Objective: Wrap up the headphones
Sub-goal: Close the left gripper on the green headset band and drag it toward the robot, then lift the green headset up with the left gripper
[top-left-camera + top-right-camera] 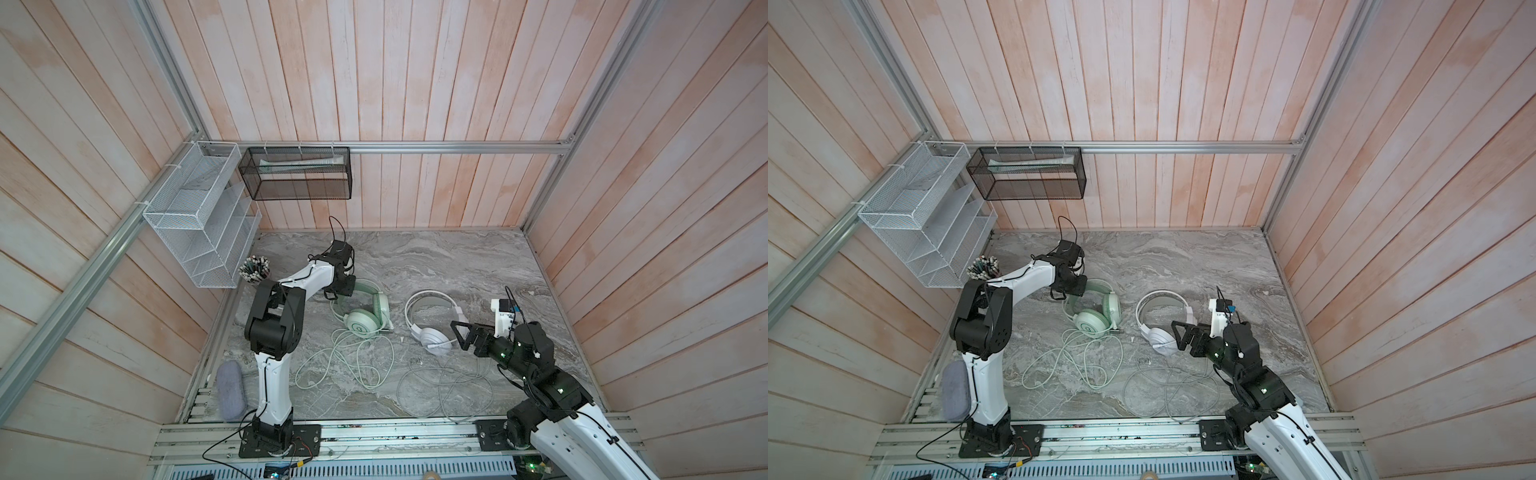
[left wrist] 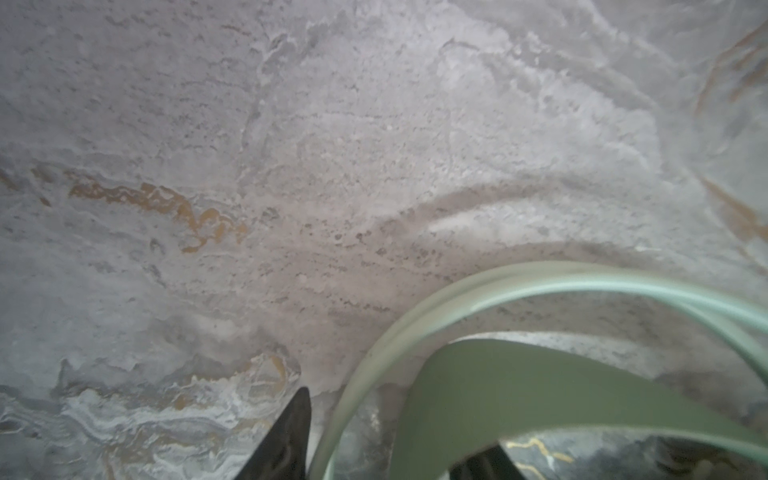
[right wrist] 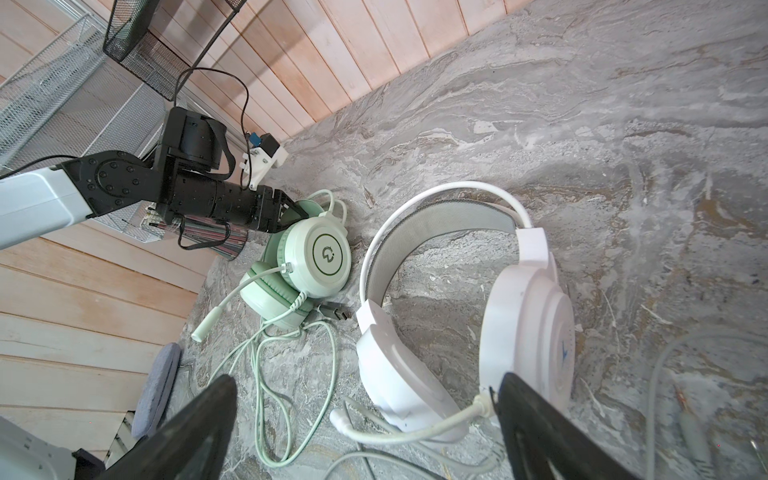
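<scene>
On the far left of both top views, a cup of pencils (image 1: 254, 268) and a grey pouch (image 1: 229, 390) sit at the edge of the tabletop (image 1: 457, 266), apart from the work. Moving right, we find the left end effector (image 1: 338, 291) poised over the headband (image 1: 370, 284) of the green headphones (image 1: 362, 322). These lie left of centre with one earcup facing up. Below them in the frame the green cable (image 1: 345, 365) sprawls in loose loops. Right of centre lie the white headphones (image 1: 432, 338), their white cable (image 1: 444, 382) in a slack tangle toward the lower edge. Just right of the white earcup hangs the right end effector (image 1: 460, 336), spread wide and gripping nothing.

We judge the task barely begun. Neither cable is wound round its headset, so both wraps are left to do, and the first grasp looks only half made.

The left wrist view gives what the top views hide under the wrist: the green headband runs between the two dark fingertips (image 2: 291, 436). Whether they have pinched it or merely straddle it, we cannot tell. The right wrist view adds the microphone arm (image 3: 399, 432) on the white set, in front of that end effector's parted jaws. It also shows a plug (image 3: 336, 311) beside the green earcup. Only the top views show both cables whole.
</scene>
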Controlling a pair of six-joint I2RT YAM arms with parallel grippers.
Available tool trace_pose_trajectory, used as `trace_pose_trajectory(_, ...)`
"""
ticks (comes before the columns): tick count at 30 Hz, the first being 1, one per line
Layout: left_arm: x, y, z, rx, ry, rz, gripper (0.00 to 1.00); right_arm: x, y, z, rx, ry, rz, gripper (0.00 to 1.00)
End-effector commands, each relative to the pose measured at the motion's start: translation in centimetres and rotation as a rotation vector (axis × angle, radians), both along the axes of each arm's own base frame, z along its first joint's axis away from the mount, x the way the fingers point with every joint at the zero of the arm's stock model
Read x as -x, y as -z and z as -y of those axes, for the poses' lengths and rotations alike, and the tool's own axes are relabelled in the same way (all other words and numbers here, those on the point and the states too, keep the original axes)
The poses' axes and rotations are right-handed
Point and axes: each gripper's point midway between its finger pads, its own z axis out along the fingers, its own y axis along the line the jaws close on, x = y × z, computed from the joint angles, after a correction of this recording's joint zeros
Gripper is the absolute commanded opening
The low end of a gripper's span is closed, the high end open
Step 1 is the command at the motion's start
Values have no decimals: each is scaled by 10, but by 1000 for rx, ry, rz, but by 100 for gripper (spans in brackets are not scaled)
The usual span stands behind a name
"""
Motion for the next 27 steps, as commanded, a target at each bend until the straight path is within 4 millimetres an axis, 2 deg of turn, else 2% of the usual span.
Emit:
trace_pose_trajectory(1,15,-4,-21,47,-151,-22,41,1,0,-5,-12,-24,6,98)
trace_pose_trajectory(6,40,-9,-40,142,-297,-29,40,1,-1,-6,-16,-29,9,98)
trace_pose_trajectory(10,62,-17,-37,254,-378,-34,41,1,-3,-9,-24,-41,9,98)
trace_pose_trajectory(13,76,-18,-33,319,-431,-52,47,2,-4,-9,-30,-44,10,99)
trace_pose_trajectory(16,81,-20,-33,344,-467,-65,58,2,-6,-9,-42,-43,13,98)
trace_pose_trajectory(18,83,-21,-37,372,-504,-94,60,4,-7,-11,-51,-51,10,98)
trace_pose_trajectory(21,93,-15,-43,437,-569,-176,62,5,-9,-11,-54,-54,5,98)
trace_pose_trajectory(24,98,-9,-36,481,-542,-204,63,7,-9,-8,-52,-43,9,98)
trace_pose_trajectory(27,102,6,-35,471,-534,-246,62,7,-9,-9,-66,-45,13,99)
